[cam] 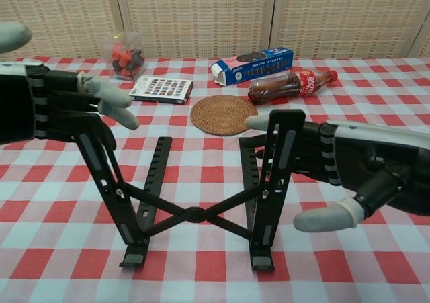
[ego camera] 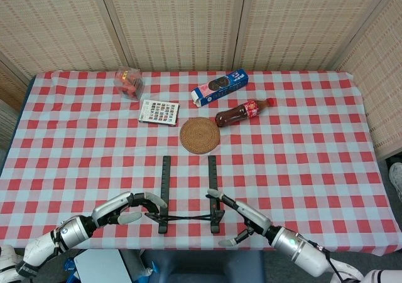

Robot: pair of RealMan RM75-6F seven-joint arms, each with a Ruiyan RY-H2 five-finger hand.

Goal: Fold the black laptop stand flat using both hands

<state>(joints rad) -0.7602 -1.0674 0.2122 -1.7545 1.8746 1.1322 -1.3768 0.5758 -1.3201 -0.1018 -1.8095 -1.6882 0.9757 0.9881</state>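
The black laptop stand sits near the table's front edge, its two base rails flat on the checked cloth. In the chest view its two raised arms lean apart above the crossed links. My left hand presses its fingers over the top of the left raised arm, thumb lifted clear. My right hand reaches its fingers behind the right raised arm, thumb hanging free below. Both also appear in the head view: left hand and right hand flank the stand. Neither hand grips it.
Behind the stand lie a round woven coaster, a cola bottle on its side, a blue biscuit box, a flat patterned box and a clear jar of red items. The table's front edge is close below.
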